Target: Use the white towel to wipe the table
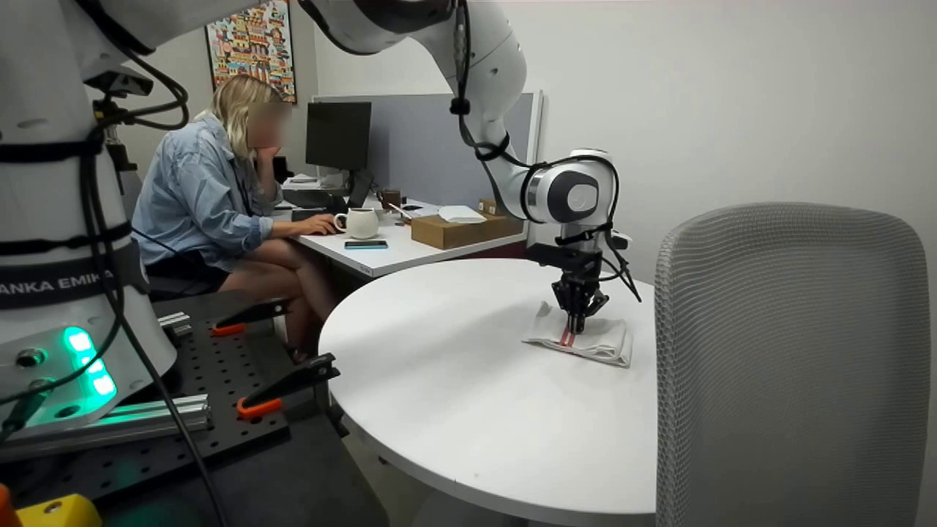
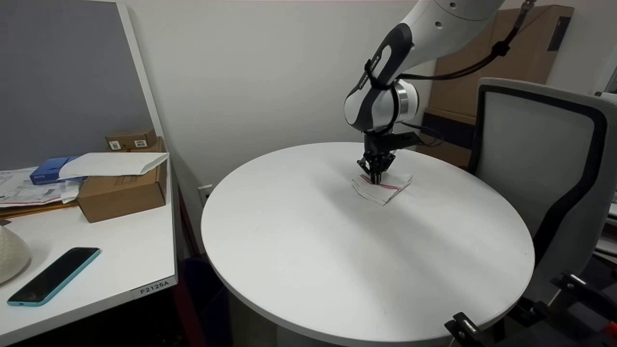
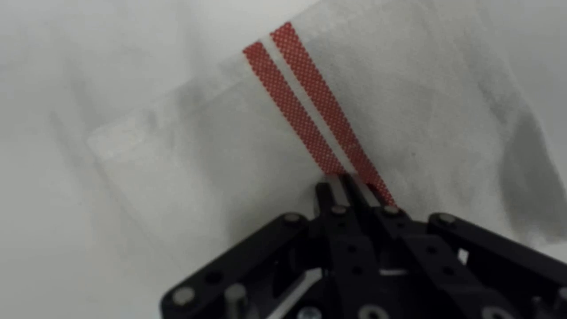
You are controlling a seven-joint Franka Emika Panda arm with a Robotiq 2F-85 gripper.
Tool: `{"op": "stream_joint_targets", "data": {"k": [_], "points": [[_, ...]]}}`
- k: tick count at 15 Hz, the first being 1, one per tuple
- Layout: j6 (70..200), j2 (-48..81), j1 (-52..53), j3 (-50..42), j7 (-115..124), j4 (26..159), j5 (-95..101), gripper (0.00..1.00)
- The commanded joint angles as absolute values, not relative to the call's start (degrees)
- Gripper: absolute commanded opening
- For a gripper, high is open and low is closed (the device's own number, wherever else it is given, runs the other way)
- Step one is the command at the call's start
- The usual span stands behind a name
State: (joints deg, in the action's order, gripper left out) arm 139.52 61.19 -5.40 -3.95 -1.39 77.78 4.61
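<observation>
The white towel [image 1: 604, 342] lies folded and nearly flat on the round white table [image 1: 439, 380], toward the wall side. It also shows in an exterior view [image 2: 389, 187] and in the wrist view [image 3: 230, 146], with two red stripes. My gripper [image 1: 577, 328] points straight down with its fingertips on the towel, over the red stripes. In the wrist view the gripper's fingers [image 3: 350, 179] are shut together, pressed against the cloth. No fold of cloth shows clearly between them. The table's wide surface [image 2: 313, 250] also shows in an exterior view.
A grey mesh chair [image 1: 790, 351] stands close against the table, also in an exterior view [image 2: 540, 154]. An office desk [image 2: 130, 246] with a cardboard box [image 2: 123, 193] and phone [image 2: 54, 275] stands beside the table. A person [image 1: 205, 183] sits at the desk. Black clamps [image 1: 293, 380] edge the robot's base.
</observation>
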Motion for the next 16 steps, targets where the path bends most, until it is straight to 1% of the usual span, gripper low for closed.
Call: {"op": "stream_joint_targets", "data": {"k": [1, 3, 4, 5, 9, 13, 16], "points": [[141.21, 60.07, -5.81, -3.18, -3.58, 80.09, 4.33, 0.08], [141.39, 60.12, -5.92, -2.78, -4.36, 80.46, 4.21, 0.0], [141.5, 60.14, -5.89, -2.68, -4.62, 80.68, 4.24, 0.02], [141.57, 60.14, -5.89, -2.58, -4.85, 80.89, 4.21, 0.0], [142.11, 59.64, -6.52, -0.54, -7.25, 82.6, 3.42, 0.01], [143.24, 57.72, -6.25, 2.6, -10.92, 87.87, 3.46, 0.01], [144.06, 55.19, -4.46, 2.95, -12.6, 93.5, 5.16, 0.01]]}}
